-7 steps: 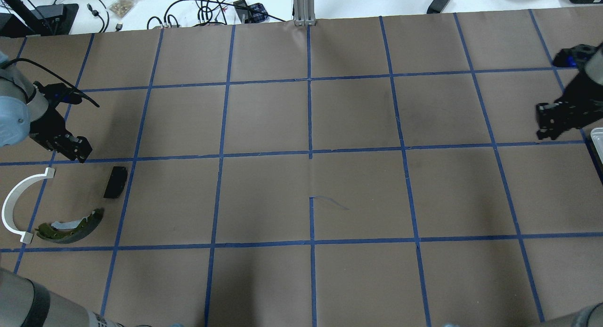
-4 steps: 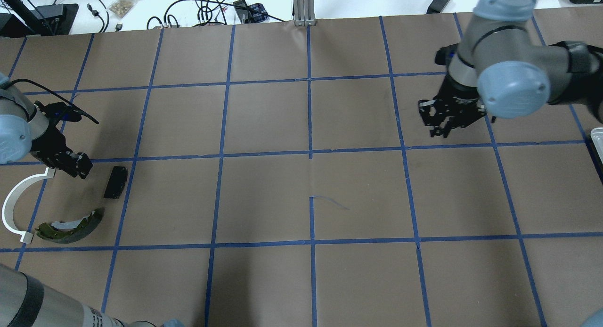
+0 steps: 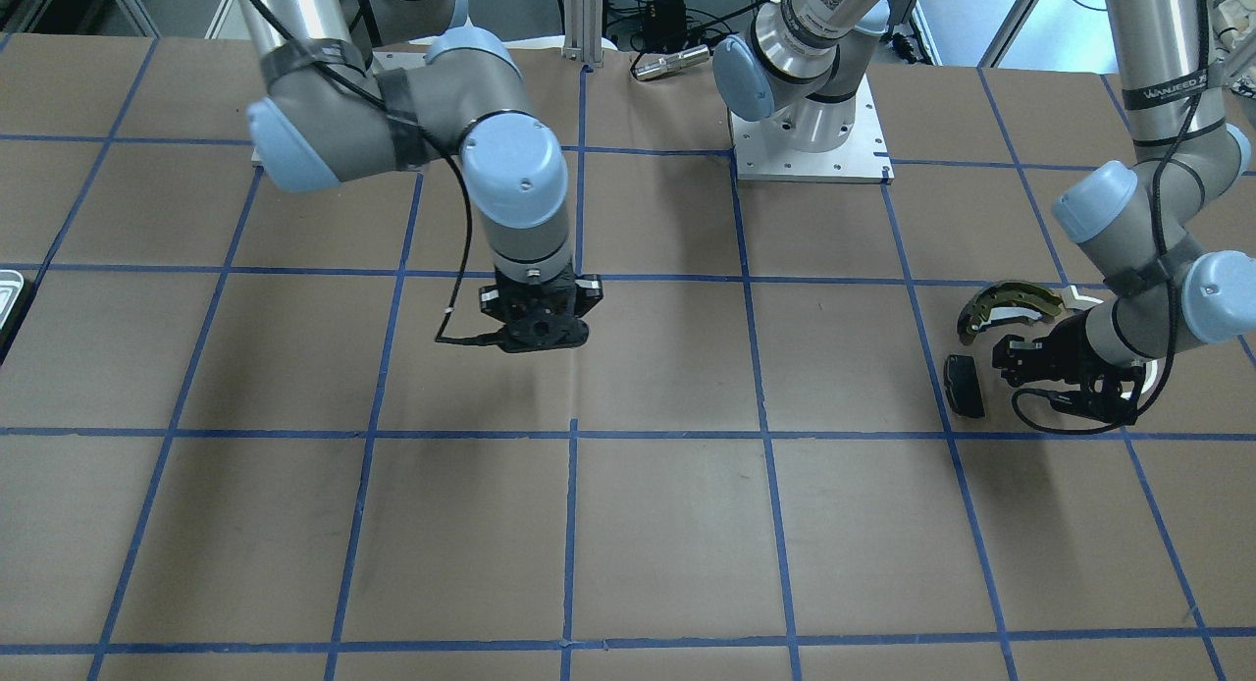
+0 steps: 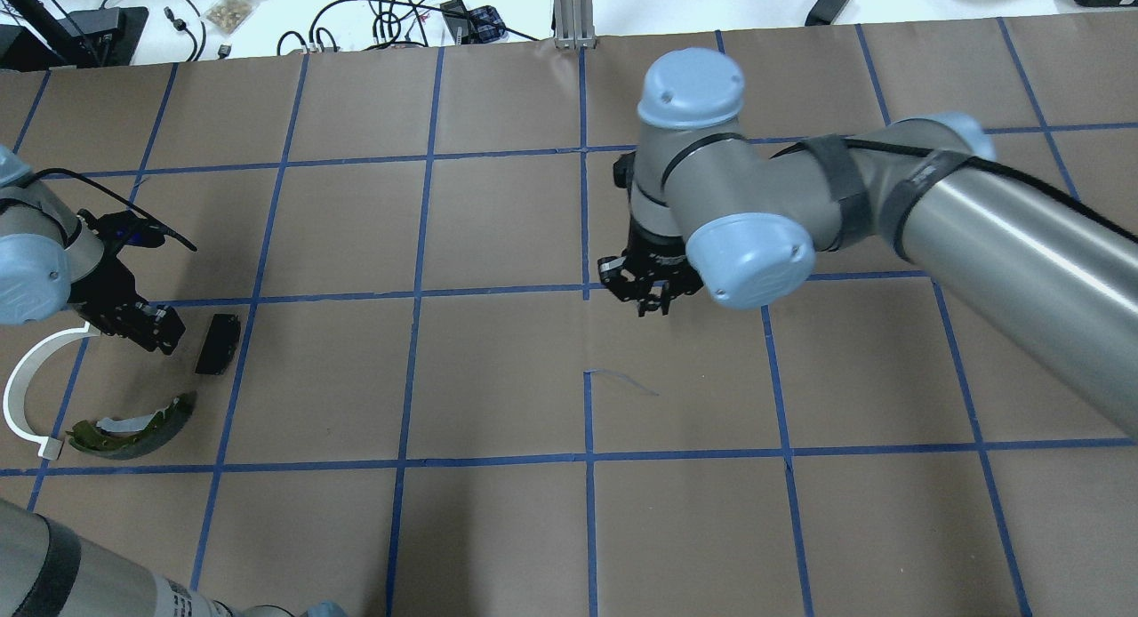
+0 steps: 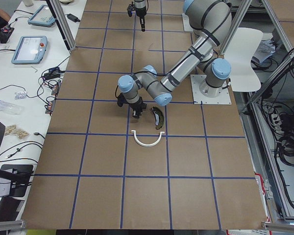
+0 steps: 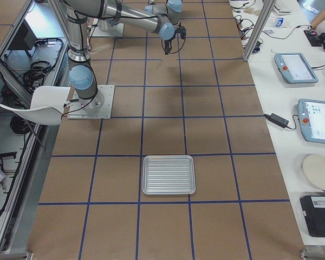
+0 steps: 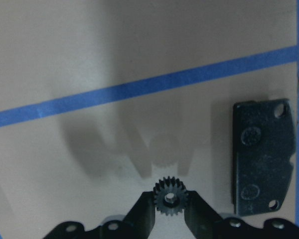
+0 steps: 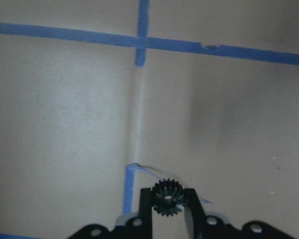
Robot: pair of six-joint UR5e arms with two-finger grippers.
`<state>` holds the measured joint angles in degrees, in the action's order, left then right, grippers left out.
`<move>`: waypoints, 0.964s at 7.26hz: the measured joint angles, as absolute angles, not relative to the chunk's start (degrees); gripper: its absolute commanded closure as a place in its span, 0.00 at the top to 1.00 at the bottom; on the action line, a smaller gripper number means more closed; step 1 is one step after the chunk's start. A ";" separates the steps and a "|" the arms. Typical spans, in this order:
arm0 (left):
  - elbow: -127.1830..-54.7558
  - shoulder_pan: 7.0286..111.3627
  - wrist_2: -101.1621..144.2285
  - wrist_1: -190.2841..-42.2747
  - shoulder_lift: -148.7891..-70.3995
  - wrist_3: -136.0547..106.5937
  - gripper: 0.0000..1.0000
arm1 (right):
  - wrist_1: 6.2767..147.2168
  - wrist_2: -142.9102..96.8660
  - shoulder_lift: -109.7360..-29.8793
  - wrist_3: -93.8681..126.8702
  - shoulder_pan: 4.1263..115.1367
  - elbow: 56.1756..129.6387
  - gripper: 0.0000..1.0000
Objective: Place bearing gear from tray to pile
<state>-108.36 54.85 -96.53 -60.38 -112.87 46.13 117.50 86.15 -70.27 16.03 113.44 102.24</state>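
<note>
**1. Black pad** [image 4: 218, 343]. Reference piece of the pile. It lies flat on the tabletop [image 4: 498, 377].

**2. Left end effector** [image 4: 158, 332]. Just beside the black pad, on the side facing the half-ring.
- Its fingers are clamped on the first bearing gear [image 7: 170, 197], whose teeth show between the tips in the wrist view.
- The gear's shadow falls apart from it on the paper, so it probably hangs clear of the surface.
- A second ago this end effector stood farther from the pad, past the tape line. It has since dropped in close.
- Judgement: this gear has reached the pile, and only lowering and release remain.

**3. Brake shoe** [image 4: 151, 430]. Near the black pad, on its robot-facing side, not touching it.

**4. White half-ring** [image 4: 27, 348]. Beyond the left end effector as seen from the black pad.

**5. Right end effector** [image 4: 653, 308]. Well apart from the black pad, about mid-tabletop.
- Its fingers are closed on the second bearing gear [image 8: 167, 196], which is held above the paper.
- A second ago it was much farther from the pad, next to the tray. It has since covered a good part of the distance.
- Judgement: the pick is done and the carry is under way, with a long stretch to the pad left.

**6. Tray** [image 6: 169, 174]. Farthest from the black pad, at the opposite end of the tabletop.
</note>
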 measured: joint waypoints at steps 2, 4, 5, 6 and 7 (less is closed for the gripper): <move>-108.83 54.48 -96.69 -60.84 -112.72 46.10 1.00 | 125.84 86.01 -64.16 21.80 118.55 101.87 0.17; -108.58 54.42 -96.83 -61.04 -112.25 46.04 1.00 | 128.22 86.18 -62.31 23.27 120.38 101.54 1.00; -107.78 54.71 -96.79 -61.21 -111.69 46.00 1.00 | 129.17 86.44 -62.35 23.06 120.12 101.33 1.00; -105.94 55.52 -96.56 -62.07 -111.26 45.85 1.00 | 129.91 86.64 -63.06 21.87 118.55 101.11 1.00; -102.88 57.31 -96.18 -64.56 -110.93 44.91 1.00 | 129.62 86.79 -64.84 18.72 115.19 100.89 1.00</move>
